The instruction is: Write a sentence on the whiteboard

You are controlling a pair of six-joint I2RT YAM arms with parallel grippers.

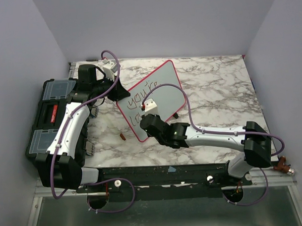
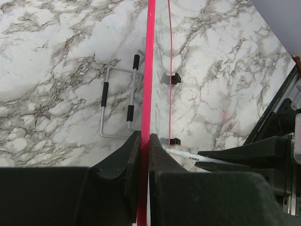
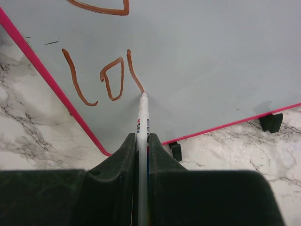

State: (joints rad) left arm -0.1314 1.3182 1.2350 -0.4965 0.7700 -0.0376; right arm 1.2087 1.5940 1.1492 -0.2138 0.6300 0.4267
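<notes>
The whiteboard (image 1: 162,88) with its red-pink frame stands tilted up on the marble table. Brown writing on it reads "you're", with "lo" and one more stroke below. My left gripper (image 1: 119,92) is shut on the board's left edge; in the left wrist view the red frame (image 2: 150,70) runs straight between its jaws (image 2: 145,136). My right gripper (image 3: 142,137) is shut on a white marker (image 3: 142,115). The marker tip touches the whiteboard (image 3: 211,61) at the lower end of the newest stroke. From above, the right gripper (image 1: 145,121) is at the board's lower left part.
A black toolbox (image 1: 48,121) lies along the left side beside the left arm. A small brown-red cap (image 1: 122,137) lies on the table near the board's lower corner. A wire stand (image 2: 117,101) sits behind the board, and black clip feet (image 3: 271,121) under its edge.
</notes>
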